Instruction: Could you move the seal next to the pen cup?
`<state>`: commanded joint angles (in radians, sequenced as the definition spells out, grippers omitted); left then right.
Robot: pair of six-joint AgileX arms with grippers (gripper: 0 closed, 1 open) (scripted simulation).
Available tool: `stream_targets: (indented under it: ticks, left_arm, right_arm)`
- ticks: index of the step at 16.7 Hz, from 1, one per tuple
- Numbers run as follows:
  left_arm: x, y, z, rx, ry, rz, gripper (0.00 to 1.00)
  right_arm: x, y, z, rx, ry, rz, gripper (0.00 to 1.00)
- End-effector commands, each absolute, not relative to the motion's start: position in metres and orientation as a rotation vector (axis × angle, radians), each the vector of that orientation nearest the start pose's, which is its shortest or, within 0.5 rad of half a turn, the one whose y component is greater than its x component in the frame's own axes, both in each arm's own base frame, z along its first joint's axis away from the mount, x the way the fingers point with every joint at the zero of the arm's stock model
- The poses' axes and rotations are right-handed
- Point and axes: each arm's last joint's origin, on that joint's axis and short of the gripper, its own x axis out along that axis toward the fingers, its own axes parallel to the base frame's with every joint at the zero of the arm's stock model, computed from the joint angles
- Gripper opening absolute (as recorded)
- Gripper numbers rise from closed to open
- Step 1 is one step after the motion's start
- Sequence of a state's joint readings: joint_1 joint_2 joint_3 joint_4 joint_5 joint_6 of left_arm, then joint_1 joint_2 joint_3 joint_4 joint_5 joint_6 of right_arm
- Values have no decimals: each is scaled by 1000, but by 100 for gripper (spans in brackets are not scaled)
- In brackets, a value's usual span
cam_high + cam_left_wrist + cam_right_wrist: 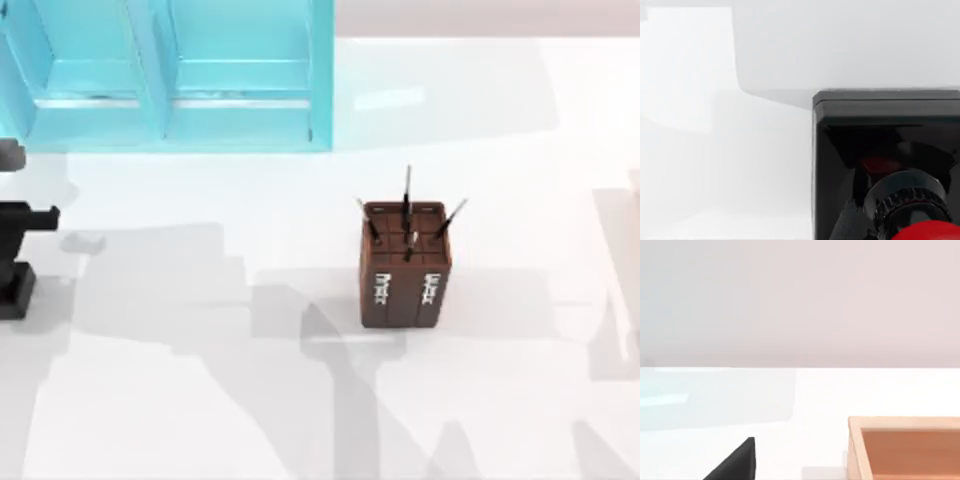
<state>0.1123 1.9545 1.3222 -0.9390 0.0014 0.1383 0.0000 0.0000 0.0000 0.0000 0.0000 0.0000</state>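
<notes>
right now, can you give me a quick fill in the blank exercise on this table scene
1. The pen cup stands upright with thin dark ___ sticking out of its gridded top.
2. In the left wrist view, the seal has a black base and a glossy ___ knob.
3. In the top view, the turquoise cabinet stands farther back than the pen cup and to its ___.

Missing words: pens; red; left
</notes>
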Motion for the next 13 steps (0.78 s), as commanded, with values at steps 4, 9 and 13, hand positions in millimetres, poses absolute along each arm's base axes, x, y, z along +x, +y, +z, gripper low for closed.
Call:
stream_targets:
  ticks: [4,9,13]
  left_arm:
    - [355,43,149,15,1571,-16,0]
    - [355,43,149,15,1571,-16,0]
    - [357,37,153,19,1571,-19,0]
  right_arm:
    - [106,-1,160,0,0,0,100]
    - [106,-1,160,0,0,0,100]
    - [106,-1,160,0,0,0,100]
